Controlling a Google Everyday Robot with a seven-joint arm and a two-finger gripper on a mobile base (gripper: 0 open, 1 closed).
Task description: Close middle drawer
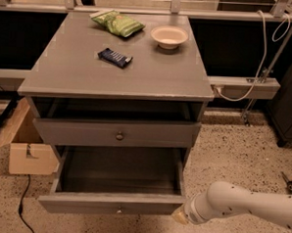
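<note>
No text is readable; the gripper (pixel 179 217) is beside the open middle drawer (pixel 82 203).

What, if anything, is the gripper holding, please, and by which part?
It cannot be told: the gripper sits at a front corner of the open middle drawer, with any hold hidden.

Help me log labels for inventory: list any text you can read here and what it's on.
Green bag: print too blurred to read.
Dark packet: print too blurred to read.
Bowl, middle drawer, and gripper at the drawer front's right end: no text visible.
</note>
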